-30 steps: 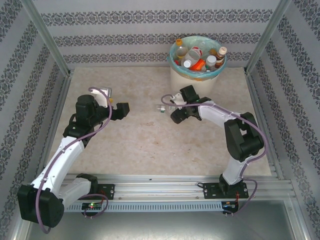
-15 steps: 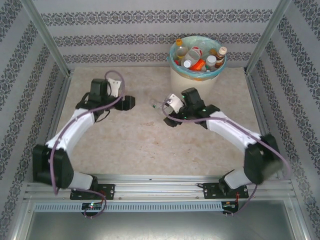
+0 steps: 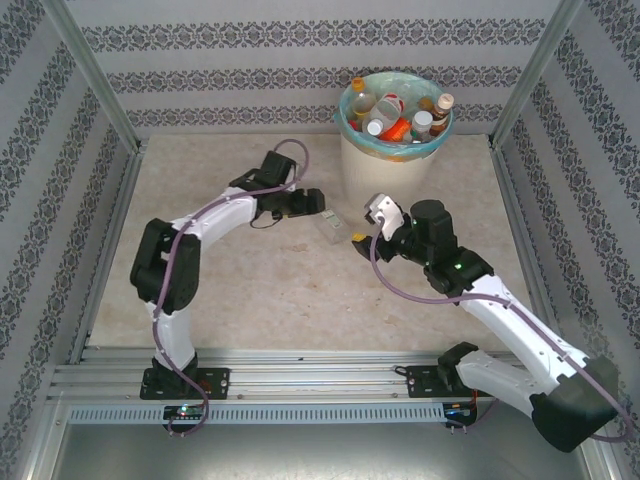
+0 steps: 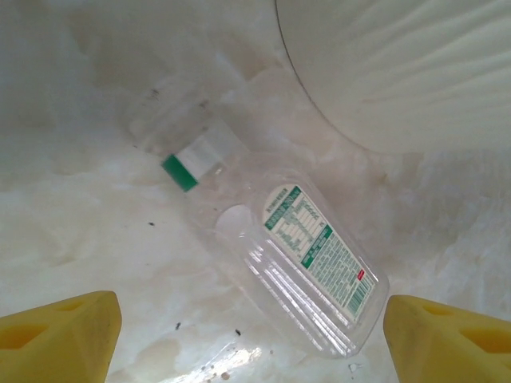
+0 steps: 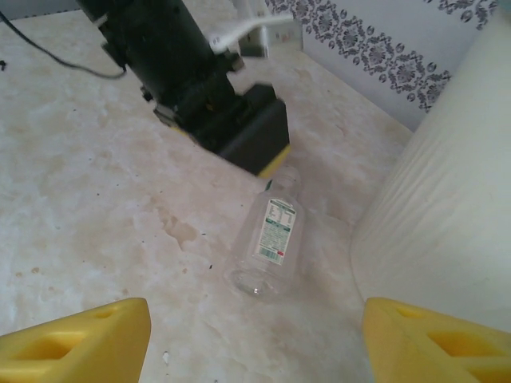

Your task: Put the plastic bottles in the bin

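Upper right of centre overhead, we log the bin heaped with bottles. One bottle to go, lying mid-frame beside its base; left gripper hovers above it, jaws wide, right gripper spread and empty.

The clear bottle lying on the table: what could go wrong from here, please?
1. The left pincer and the right pincer, both open, face the same bottle from opposite sides; they might collide.
2. It lies on its side beside the bin; a nudge might roll it away.
3. The bottles in the bin reach its rim; another might tumble out.
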